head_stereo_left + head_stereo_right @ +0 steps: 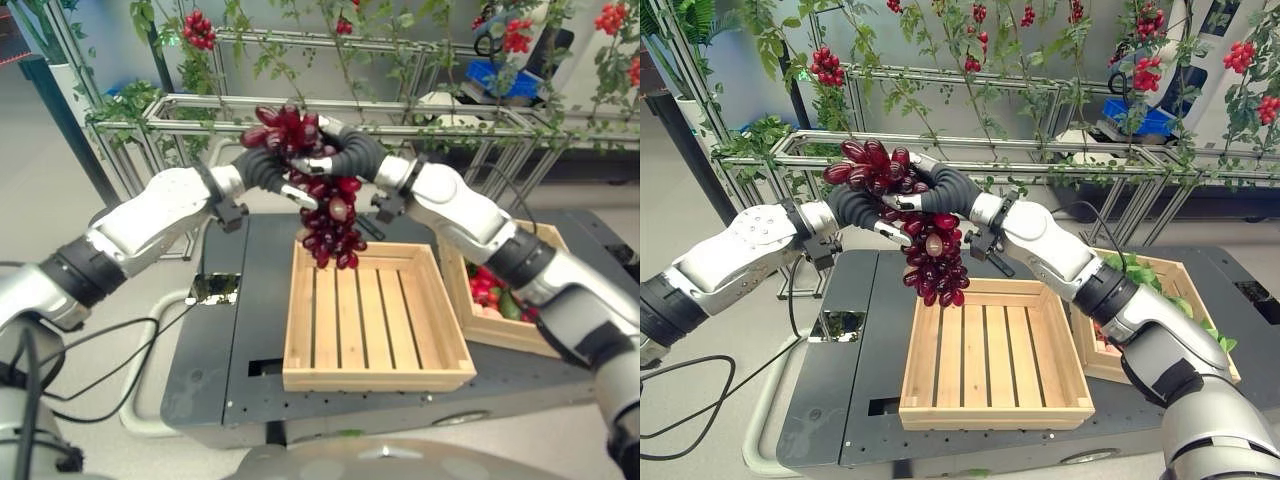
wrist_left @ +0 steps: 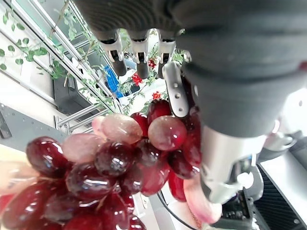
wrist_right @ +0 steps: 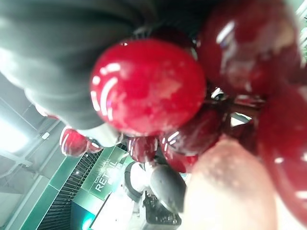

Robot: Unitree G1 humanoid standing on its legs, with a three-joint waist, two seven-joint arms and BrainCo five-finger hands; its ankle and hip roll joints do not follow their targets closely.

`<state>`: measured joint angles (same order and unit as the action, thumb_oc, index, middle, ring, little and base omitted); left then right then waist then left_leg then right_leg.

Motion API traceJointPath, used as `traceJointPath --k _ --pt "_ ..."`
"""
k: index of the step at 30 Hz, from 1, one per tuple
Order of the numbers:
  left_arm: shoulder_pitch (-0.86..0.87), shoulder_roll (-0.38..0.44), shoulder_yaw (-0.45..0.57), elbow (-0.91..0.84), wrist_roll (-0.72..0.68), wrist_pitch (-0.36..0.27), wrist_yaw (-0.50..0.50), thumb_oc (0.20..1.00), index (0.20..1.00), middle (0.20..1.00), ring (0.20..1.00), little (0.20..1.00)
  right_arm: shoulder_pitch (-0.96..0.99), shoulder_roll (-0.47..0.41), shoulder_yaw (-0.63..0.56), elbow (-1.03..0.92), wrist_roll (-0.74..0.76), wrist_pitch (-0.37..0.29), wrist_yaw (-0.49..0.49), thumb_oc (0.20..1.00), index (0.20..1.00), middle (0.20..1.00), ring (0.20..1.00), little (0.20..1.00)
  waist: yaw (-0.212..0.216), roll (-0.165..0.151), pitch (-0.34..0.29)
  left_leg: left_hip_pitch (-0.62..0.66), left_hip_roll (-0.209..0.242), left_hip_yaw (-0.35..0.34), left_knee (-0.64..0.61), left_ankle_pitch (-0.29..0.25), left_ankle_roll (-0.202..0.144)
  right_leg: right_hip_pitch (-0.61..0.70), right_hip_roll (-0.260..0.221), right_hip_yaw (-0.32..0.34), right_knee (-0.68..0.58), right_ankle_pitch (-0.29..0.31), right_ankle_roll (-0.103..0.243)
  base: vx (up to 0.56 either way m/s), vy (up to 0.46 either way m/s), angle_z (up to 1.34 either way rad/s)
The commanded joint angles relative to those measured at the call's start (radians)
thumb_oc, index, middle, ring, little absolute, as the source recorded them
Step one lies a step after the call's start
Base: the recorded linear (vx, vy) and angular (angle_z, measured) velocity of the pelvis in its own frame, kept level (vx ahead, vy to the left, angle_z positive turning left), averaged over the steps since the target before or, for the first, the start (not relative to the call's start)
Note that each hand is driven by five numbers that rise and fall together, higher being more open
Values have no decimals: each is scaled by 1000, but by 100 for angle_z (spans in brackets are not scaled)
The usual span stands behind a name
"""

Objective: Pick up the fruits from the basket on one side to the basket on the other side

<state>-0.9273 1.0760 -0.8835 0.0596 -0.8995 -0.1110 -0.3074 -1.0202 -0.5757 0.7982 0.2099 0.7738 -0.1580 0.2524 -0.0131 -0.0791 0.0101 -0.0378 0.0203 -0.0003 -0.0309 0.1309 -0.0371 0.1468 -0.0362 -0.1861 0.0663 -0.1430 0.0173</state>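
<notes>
Two hands on one bunch of red grapes point(image 1: 325, 205), and it's up in the air above the far rim of the empty wooden crate point(image 1: 372, 318)! The left hand point(image 1: 272, 172) comes in from the left, the right hand point(image 1: 345, 152) from the right, and they meet at the top of the bunch, which hangs down between them. The left wrist view shows the left hand's fingers point(image 2: 139, 50) reaching out past the grapes and its thumb lying against them, but it is wide open, not closed around the cluster. The right hand's dark cover wraps over the top of the bunch, but whether its fingers are curled on the grapes I cannot tell.

On progress: the near crate on the dark worktop point(image 1: 255, 300) holds nothing yet. The second crate point(image 1: 495, 300), to the right, still has red and green fruit in it. So my read is early going: the first item is in transit, not yet set down, and plenty is left to carry across.
</notes>
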Motion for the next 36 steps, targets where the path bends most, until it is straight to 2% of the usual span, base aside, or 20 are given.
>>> traceJointPath --k 1,5,10,20,28,32,34,35,36 --pt "-75 -96 -177 -134 -9 -9 -155 1000 1000 1000 1000 1000 -309 90 -86 71 19 -136 -93 200 200 200 200 200 4 -13 -16 120 33 18 25 -163 -20 -53 -63 17 -1 110 133 0 0 0" --pt "-99 -81 -211 -153 -9 -5 -164 1000 1000 1000 1000 1000 -349 73 -71 97 19 -136 -107 200 200 200 200 200 5 -14 -18 118 32 17 23 -163 -20 -54 -63 18 -4 113 134 0 0 0" --pt "-88 -74 -205 -161 -7 -6 -158 1000 1000 1000 1000 1000 -385 46 -54 99 8 -134 -111 200 200 200 200 200 4 -17 -21 117 32 18 23 -164 -20 -55 -62 18 -3 114 134 0 0 0" --pt "-1 -105 -136 -114 37 -11 -122 1000 1000 1000 1000 1000 -417 21 -93 91 32 -154 -136 200 200 200 200 200 -1 -14 -27 118 30 16 21 -168 -18 -57 -63 18 0 112 134 0 0 0" --pt "63 -93 -56 -84 76 -30 -99 1000 1000 1000 1000 1000 -392 -7 -116 78 59 -154 -132 200 200 200 200 200 -7 -13 -27 119 32 20 20 -169 -19 -58 -61 22 -1 109 132 0 0 0" --pt "109 -53 6 -106 67 -38 -94 1000 1000 1000 1000 1000 -335 -82 -123 26 79 -139 -106 200 200 200 200 200 -11 -11 -25 120 33 23 18 -169 -19 -60 -61 22 0 108 133 0 0 0" --pt "140 -11 46 -110 73 -45 -92 1000 1000 1000 1000 1000 -290 -167 -134 -13 91 -135 -89 200 200 200 200 200 -14 -11 -22 118 33 24 19 -169 -20 -64 -60 21 1 108 133 0 0 0" --pt "141 -11 47 -111 73 -45 -92 1000 1000 1000 1000 1000 -290 -168 -135 -14 91 -134 -89 200 200 200 200 200 -14 -11 -22 118 33 24 19 -169 -20 -64 -60 21 1 108 133 0 0 0" --pt "172 6 91 -100 81 -52 -86 1000 1000 1000 1000 1000 -246 -223 -165 -38 104 -138 -78 200 200 200 200 200 -15 -13 -22 119 34 25 17 -169 -21 -64 -60 20 0 108 134 0 0 0"
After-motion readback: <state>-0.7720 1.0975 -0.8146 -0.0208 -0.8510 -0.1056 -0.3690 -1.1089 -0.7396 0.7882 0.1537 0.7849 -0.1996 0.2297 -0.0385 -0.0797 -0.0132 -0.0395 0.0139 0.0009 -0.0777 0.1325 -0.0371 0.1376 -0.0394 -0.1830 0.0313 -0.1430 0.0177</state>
